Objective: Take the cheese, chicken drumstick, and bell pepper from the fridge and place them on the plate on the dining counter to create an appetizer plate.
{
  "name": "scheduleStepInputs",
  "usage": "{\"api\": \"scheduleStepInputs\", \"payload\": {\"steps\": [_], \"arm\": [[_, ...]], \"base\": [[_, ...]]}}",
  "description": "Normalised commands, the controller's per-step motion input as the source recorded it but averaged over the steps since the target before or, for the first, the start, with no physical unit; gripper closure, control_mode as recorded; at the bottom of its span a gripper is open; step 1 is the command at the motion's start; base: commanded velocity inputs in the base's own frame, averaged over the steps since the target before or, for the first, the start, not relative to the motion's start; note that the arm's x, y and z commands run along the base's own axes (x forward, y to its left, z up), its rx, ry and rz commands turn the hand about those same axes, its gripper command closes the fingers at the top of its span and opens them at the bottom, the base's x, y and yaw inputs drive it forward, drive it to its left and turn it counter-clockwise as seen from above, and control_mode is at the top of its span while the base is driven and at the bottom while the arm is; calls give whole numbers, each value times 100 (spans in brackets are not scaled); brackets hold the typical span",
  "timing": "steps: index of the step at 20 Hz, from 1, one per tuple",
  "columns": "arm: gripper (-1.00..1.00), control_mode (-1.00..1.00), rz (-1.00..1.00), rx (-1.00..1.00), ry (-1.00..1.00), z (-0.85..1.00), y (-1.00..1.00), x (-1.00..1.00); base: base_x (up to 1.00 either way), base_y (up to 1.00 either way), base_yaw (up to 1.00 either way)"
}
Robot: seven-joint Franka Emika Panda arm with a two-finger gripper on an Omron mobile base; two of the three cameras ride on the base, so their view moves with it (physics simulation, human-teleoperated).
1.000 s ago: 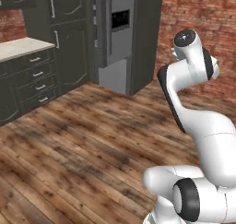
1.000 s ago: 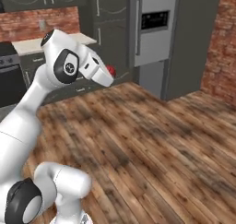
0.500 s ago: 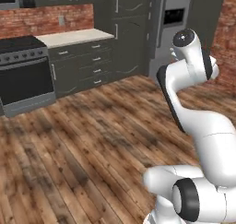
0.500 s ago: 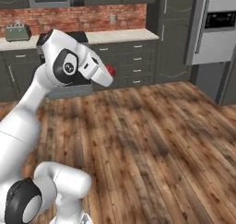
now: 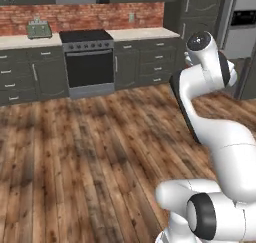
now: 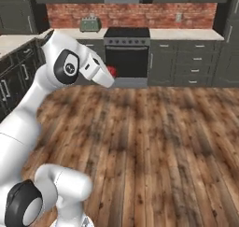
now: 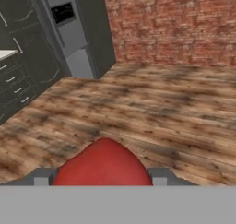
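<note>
Item: gripper (image 7: 100,179), jaws closed on bell pepper (image 7: 103,167), held up front of arm; red also peeks past hand in right base view.
Step, my read: carry leg, fridge to plate.
Next: I drive on w/ grip kept, find dining counter.
Room: wood floor (image 7: 161,108) below pepper; fridge (image 7: 69,29) beyond; brick wall (image 7: 175,22) right of fridge.

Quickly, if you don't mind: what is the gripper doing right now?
Gripper: closed on the bell pepper, which sits between its fingertips.
</note>
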Motion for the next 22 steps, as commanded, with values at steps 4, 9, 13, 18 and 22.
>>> {"api": "scheduleStepInputs", "payload": {"steps": [4,9,13,18,22], "arm": [[100,100,0,0,0,0,0,0],[100,100,0,0,0,0,0,0],[100,100,0,0,0,0,0,0],[100,100,0,0,0,0,0,0],[100,100,0,0,0,0,0,0]], "base": [[-94,36,50],[-94,44,49],[-67,77,42],[33,100,24],[88,100,9]]}}
